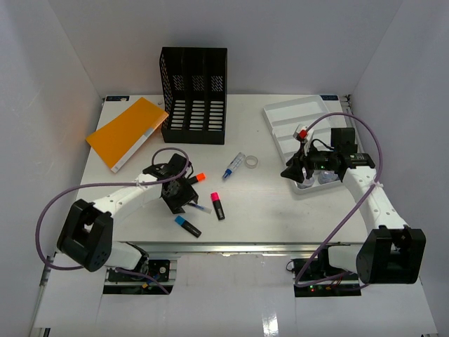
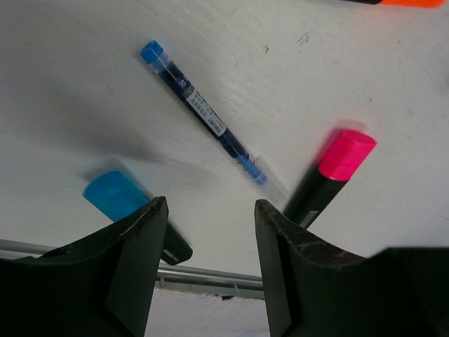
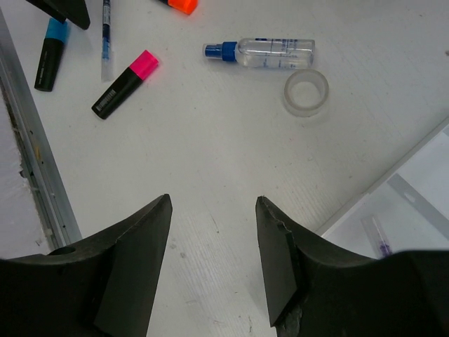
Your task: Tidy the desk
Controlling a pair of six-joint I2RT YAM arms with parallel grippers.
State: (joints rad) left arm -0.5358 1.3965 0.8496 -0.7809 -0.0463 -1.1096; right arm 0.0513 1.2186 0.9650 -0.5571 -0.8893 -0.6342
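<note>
bench: flat white top (image 1: 266, 210), the floor of the enclosure; both arms are bolted at its near edge
room: plain white walls (image 1: 280, 42) close it in on the left, back and right
bench axis: the long axis runs left-right in the top view; the long sides face the arms and the back wall, the short ends meet the side walls
rail: metal rail (image 1: 231, 247) along the near long edge, just ahead of the arm bases
back row: black file rack (image 1: 195, 95) upright at back centre; orange folder (image 1: 128, 132) flat at back left, skewed to the edges; white tray (image 1: 295, 116) at back right, also skewed
middle: spray bottle (image 1: 234, 166) on its side, tape roll (image 1: 251, 162) just beside it
near left: orange marker (image 1: 198, 177), pink marker (image 1: 218, 206), blue marker (image 1: 187, 225) and pen (image 1: 200, 208), all lying flat, none parallel
left fingers (image 2: 140, 253): moderately apart, nothing between them, over the pen; blue marker by one finger, pink marker by the other
right fingers (image 3: 133, 260): moderately apart, gripping nothing, over bare bench by the tray's near corner
</note>
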